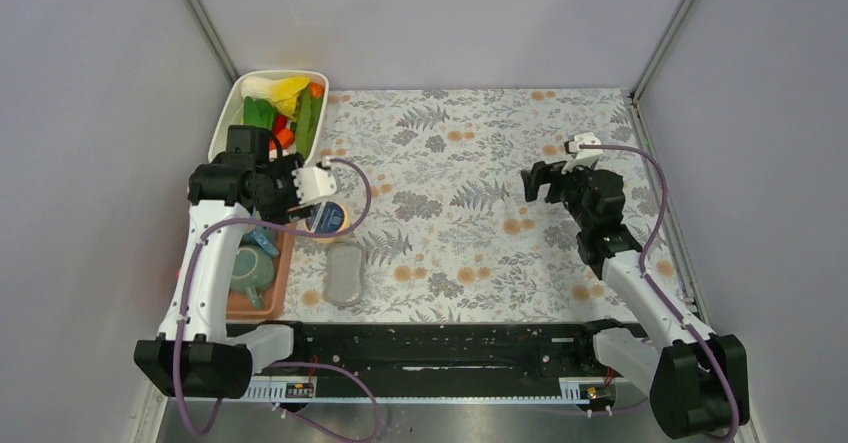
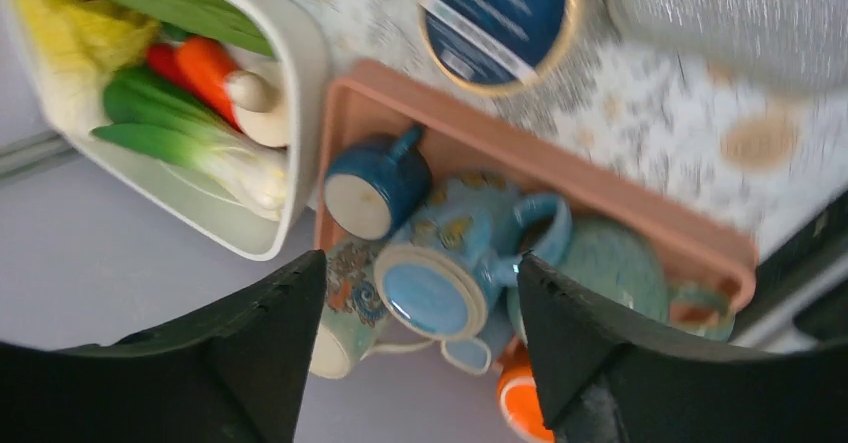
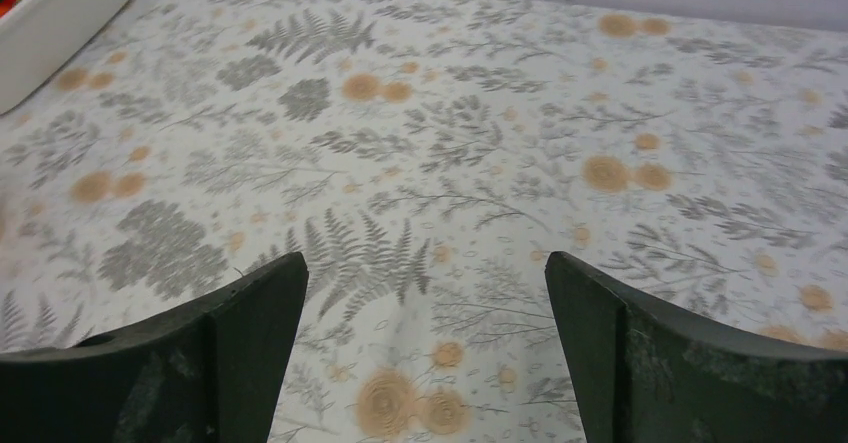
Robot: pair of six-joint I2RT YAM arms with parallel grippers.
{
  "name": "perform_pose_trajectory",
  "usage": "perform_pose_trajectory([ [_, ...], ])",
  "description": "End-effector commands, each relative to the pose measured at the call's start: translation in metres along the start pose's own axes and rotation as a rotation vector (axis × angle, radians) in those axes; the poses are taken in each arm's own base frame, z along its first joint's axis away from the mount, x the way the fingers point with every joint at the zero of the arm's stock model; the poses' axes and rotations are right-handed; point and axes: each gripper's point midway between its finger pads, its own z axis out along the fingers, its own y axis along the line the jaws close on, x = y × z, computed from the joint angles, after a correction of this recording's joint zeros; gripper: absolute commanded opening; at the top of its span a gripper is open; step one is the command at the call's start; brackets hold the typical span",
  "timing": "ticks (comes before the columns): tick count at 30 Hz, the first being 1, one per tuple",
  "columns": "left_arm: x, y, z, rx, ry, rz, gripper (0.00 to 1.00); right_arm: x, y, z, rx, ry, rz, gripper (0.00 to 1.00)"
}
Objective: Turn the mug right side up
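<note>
A light blue patterned mug (image 2: 445, 281) lies upturned, base showing, among several other mugs in a salmon tray (image 2: 610, 195) at the table's left edge (image 1: 283, 263). My left gripper (image 2: 420, 308) is open and hovers above the tray, with the blue mug showing between its fingers, apart from them; in the top view the left gripper (image 1: 262, 195) is over the tray's far end. My right gripper (image 3: 425, 293) is open and empty above the bare floral cloth on the right side (image 1: 540, 181).
In the tray are also a dark blue mug (image 2: 375, 188), a teal mug (image 2: 615, 263), a floral cream mug (image 2: 345, 313) and an orange one (image 2: 520, 408). A white bin of vegetables (image 1: 228, 121) stands behind it. A blue round tin (image 1: 328, 216) and a grey pouch (image 1: 346, 271) lie beside it.
</note>
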Motion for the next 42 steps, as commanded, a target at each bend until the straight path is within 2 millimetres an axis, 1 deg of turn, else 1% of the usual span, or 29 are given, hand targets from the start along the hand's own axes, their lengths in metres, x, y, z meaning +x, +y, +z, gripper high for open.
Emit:
perform_pose_trajectory([
  [1, 0.055, -0.04, -0.002, 0.295, 0.225, 0.445, 0.68, 0.024, 0.063, -0.009, -0.27, 0.166, -0.041, 0.99],
  [2, 0.058, -0.037, 0.002, 0.312, 0.238, 0.516, 0.63, 0.029, 0.073, -0.01, -0.303, 0.187, -0.065, 0.99],
  [4, 0.064, -0.032, 0.009, 0.349, 0.262, 0.616, 0.62, 0.037, 0.087, -0.012, -0.347, 0.215, -0.084, 0.99],
  [6, 0.071, -0.035, 0.014, 0.422, 0.279, 0.677, 0.65, 0.041, 0.094, -0.014, -0.372, 0.224, -0.081, 0.99],
  [8, 0.076, -0.036, 0.018, 0.473, 0.29, 0.706, 0.66, 0.038, 0.097, -0.017, -0.381, 0.201, -0.069, 0.99],
  [12, 0.085, -0.039, 0.032, 0.553, 0.306, 0.687, 0.66, 0.03, 0.103, -0.027, -0.413, 0.142, -0.051, 0.99],
  [16, 0.093, -0.061, 0.053, 0.631, 0.286, 0.626, 0.59, 0.025, 0.099, -0.032, -0.394, 0.101, -0.055, 0.99],
  [18, 0.096, -0.065, 0.063, 0.623, 0.282, 0.617, 0.55, 0.023, 0.098, -0.033, -0.384, 0.095, -0.054, 0.99],
  [22, 0.104, -0.064, 0.073, 0.608, 0.32, 0.599, 0.52, 0.023, 0.1, -0.033, -0.398, 0.087, -0.05, 0.99],
  [25, 0.109, -0.055, 0.083, 0.578, 0.362, 0.587, 0.48, 0.024, 0.101, -0.033, -0.402, 0.101, -0.05, 0.99],
  [27, 0.114, -0.046, 0.086, 0.557, 0.397, 0.58, 0.46, 0.022, 0.101, -0.035, -0.406, 0.103, -0.051, 0.99],
  [29, 0.115, -0.041, 0.088, 0.555, 0.41, 0.577, 0.46, 0.02, 0.103, -0.037, -0.416, 0.087, -0.05, 0.99],
  [34, 0.107, -0.02, 0.099, 0.456, 0.401, 0.55, 0.46, 0.015, 0.104, -0.041, -0.421, 0.06, -0.054, 0.99],
  [36, 0.106, -0.014, 0.101, 0.423, 0.403, 0.538, 0.46, 0.014, 0.103, -0.042, -0.418, 0.058, -0.054, 0.99],
  [39, 0.102, -0.013, 0.096, 0.412, 0.396, 0.495, 0.49, 0.013, 0.104, -0.043, -0.423, 0.056, -0.052, 0.99],
  [42, 0.099, -0.027, 0.076, 0.488, 0.39, 0.44, 0.54, 0.013, 0.106, -0.044, -0.431, 0.059, -0.044, 0.99],
])
